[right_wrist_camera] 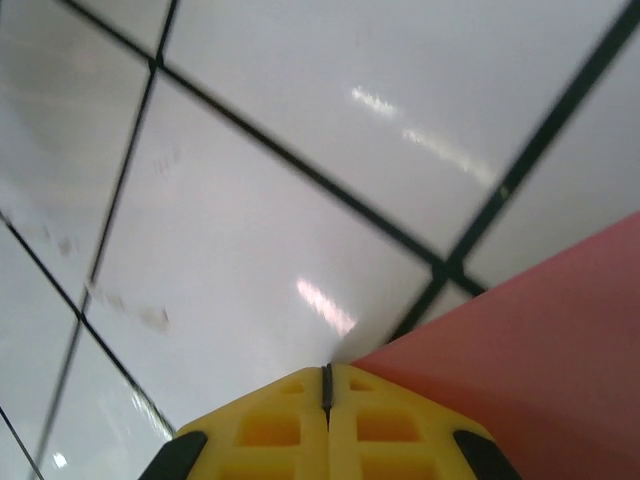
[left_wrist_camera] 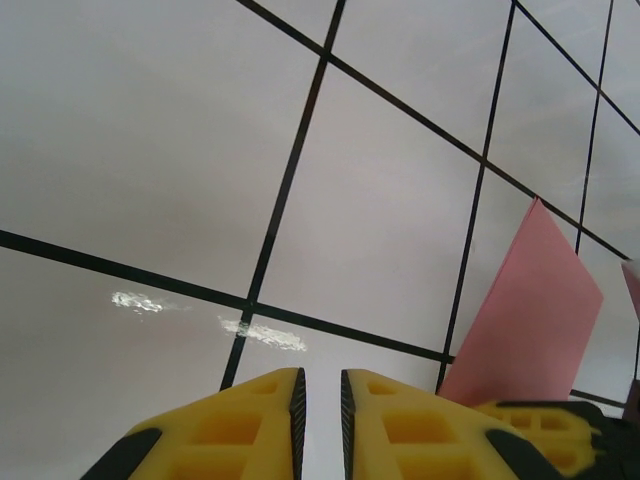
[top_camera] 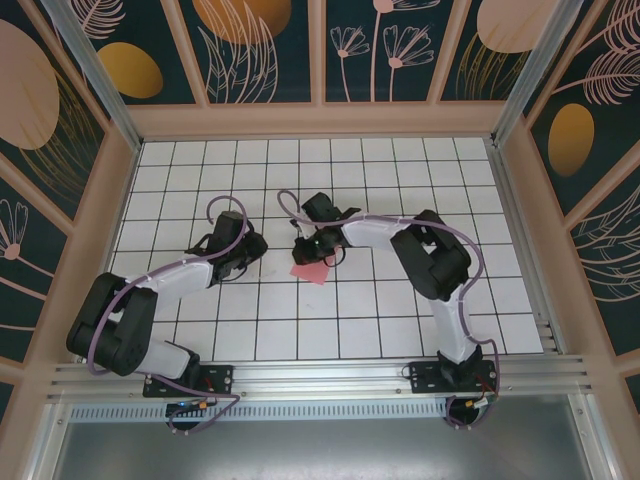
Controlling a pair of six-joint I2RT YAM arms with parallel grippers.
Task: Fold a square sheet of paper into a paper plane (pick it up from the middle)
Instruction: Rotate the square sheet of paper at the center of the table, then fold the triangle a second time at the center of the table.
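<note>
The pink sheet of paper [top_camera: 312, 272] is folded into a smaller piece near the middle of the grid table. In the left wrist view the paper [left_wrist_camera: 525, 310] rises at a slant to the right of the fingers. My right gripper [top_camera: 303, 250] is over its far edge. Its yellow jaws [right_wrist_camera: 326, 372] are pressed together, and the paper [right_wrist_camera: 540, 330] runs out from their tip to the right. My left gripper [top_camera: 262, 243] is a short way left of the paper. This gripper [left_wrist_camera: 320, 385] stands slightly open with only table in the gap. The paper plane is not finished yet.
The white table with black grid lines [top_camera: 400, 180] is ringed by a low wooden frame and patterned walls [top_camera: 320, 110]. An aluminium rail [top_camera: 320, 375] carries both arm bases at the near edge. Bare tiles lie behind and in front of the paper.
</note>
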